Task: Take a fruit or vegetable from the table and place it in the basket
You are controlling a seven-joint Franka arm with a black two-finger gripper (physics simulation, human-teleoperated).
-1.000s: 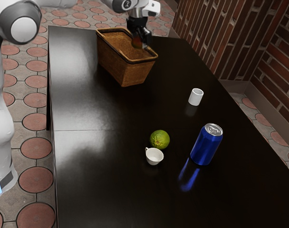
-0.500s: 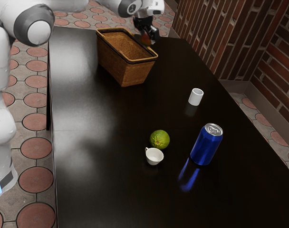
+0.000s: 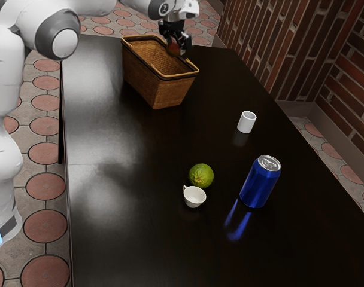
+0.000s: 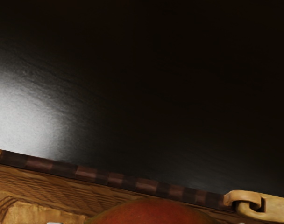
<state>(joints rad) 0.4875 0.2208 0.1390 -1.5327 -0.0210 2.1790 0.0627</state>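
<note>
Dark, glossy desk (image 3: 134, 239). Wicker basket (image 3: 155, 89) near its far edge in the exterior view. Black claw (image 3: 179, 50) pinching a red fruit (image 3: 172, 47) off the desk, beside the basket's far rim. Fruit: rounded, smooth, deep red, faint greenish-yellow tint along its outline in the wrist view. Blue can (image 3: 260, 184), silver top, toward the desk's edge at the exterior view's right; top markings too small to read. Green lime (image 3: 201, 175), yellowish patch, mid-desk. White teacup (image 3: 194, 197) just beside it.
</note>
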